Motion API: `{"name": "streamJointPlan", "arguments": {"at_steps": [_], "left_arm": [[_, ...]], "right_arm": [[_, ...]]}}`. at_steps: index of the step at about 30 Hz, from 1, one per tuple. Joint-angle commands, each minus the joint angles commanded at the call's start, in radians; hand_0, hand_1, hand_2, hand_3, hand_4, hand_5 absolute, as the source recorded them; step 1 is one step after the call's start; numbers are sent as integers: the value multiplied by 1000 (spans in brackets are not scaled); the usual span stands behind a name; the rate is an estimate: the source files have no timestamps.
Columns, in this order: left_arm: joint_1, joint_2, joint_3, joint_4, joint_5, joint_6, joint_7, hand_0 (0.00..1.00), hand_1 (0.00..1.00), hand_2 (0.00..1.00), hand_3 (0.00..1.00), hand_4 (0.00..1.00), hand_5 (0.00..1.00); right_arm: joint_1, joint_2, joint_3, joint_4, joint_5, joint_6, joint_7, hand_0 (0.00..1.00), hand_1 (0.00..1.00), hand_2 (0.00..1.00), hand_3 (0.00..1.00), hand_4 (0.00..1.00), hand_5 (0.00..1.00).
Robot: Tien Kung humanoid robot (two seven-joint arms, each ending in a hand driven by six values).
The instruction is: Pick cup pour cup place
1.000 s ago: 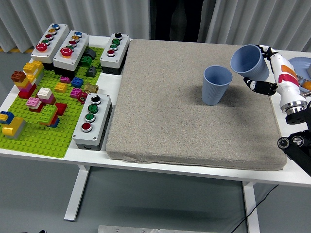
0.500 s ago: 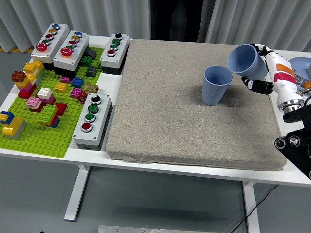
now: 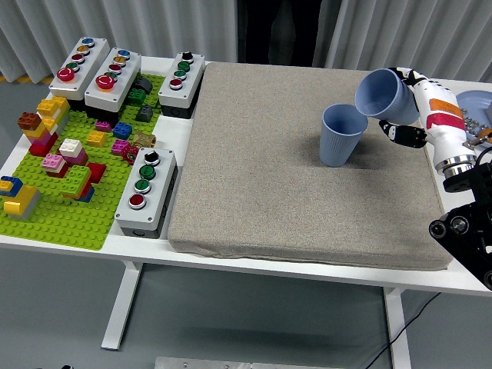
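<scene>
Two blue cups are in the head view. One blue cup point(image 3: 342, 135) stands upright on the grey mat point(image 3: 261, 177), right of centre. My right hand point(image 3: 406, 106) is shut on the second blue cup point(image 3: 383, 95), held in the air just right of and above the standing one. The held cup is tilted with its mouth turned left toward the standing cup's rim. The two cups are close, almost touching at the rims. My left hand is out of sight.
A green baseplate point(image 3: 54, 223) with several coloured bricks covers the table's left side. Several grey button boxes point(image 3: 146, 192) stand along it and at the back left. A plate point(image 3: 473, 104) with small items sits at the right edge.
My right hand has carried the held cup left, closer to the standing cup, and tipped it further toward that cup's mouth. The standing cup has stayed put.
</scene>
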Motion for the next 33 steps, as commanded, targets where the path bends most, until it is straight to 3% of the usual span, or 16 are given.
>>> {"name": "streamJointPlan", "arguments": {"at_steps": [16,33], "left_arm": [[-1,1,-3,0,1,0,-1,761,801,846,750,515,946],[0,1,-7,0,6,1,1,761,801,845,751,515,946]], "right_arm": [[11,-4,-5,0,-29,0,-8,788,713,618,657,735,124],[17,-5,-27,18,-138,0,-56,789,711,616,654,724,120]]}}
